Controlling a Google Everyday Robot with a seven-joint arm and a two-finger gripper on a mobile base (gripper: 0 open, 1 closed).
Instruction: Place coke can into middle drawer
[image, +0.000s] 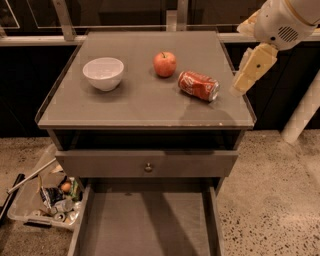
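Note:
The coke can (198, 85), red with white lettering, lies on its side on the grey cabinet top (130, 100), right of centre. My gripper (241, 84) hangs over the top's right edge, just right of the can and apart from it, pointing down and left. The middle drawer (145, 225) is pulled out at the bottom of the view; its flat grey floor is bare.
A red-orange apple (165, 64) sits just left and behind the can. A white bowl (103, 73) stands at the left of the top. A closed drawer front with a knob (148, 167) is above the open drawer. A clear bin of clutter (47, 197) sits on the floor at left.

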